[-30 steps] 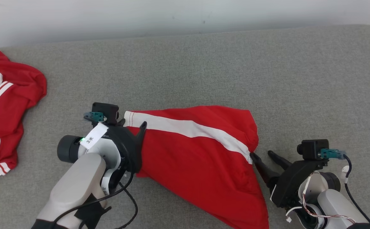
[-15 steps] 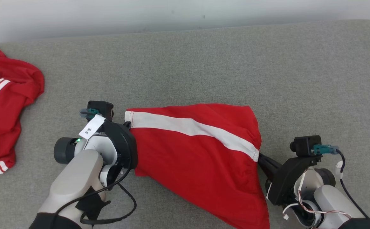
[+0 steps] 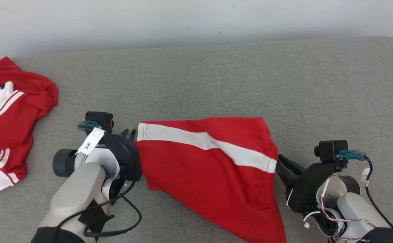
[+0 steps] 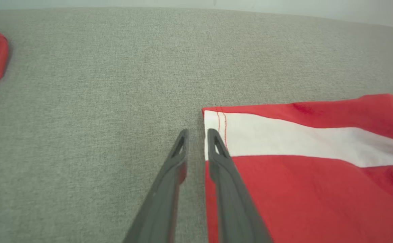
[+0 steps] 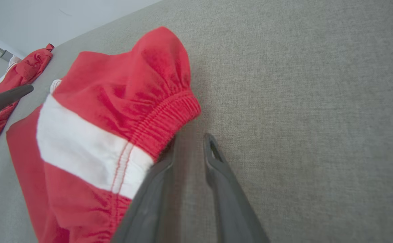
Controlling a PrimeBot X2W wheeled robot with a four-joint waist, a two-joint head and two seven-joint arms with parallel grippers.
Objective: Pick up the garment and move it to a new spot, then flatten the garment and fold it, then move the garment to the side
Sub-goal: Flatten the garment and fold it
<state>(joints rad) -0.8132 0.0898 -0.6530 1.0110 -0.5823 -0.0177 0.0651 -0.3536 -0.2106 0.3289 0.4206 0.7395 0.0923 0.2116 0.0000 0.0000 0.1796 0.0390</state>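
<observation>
Narrowed from wide open, left gripper (image 4: 196, 135) has the shorts' (image 3: 210, 168) hem (image 4: 213, 118) at its tips, right gripper (image 5: 193, 138) the waistband (image 5: 169, 114), seemingly to stretch them flat; grip unclear.

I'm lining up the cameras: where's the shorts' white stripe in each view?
Head view: stripe across the centre, slanting down to the right.
Left wrist view: stripe at right, beside the fingers.
Right wrist view: stripe lower left.
Shared landmark: the jersey, at each view's left edge.
</observation>
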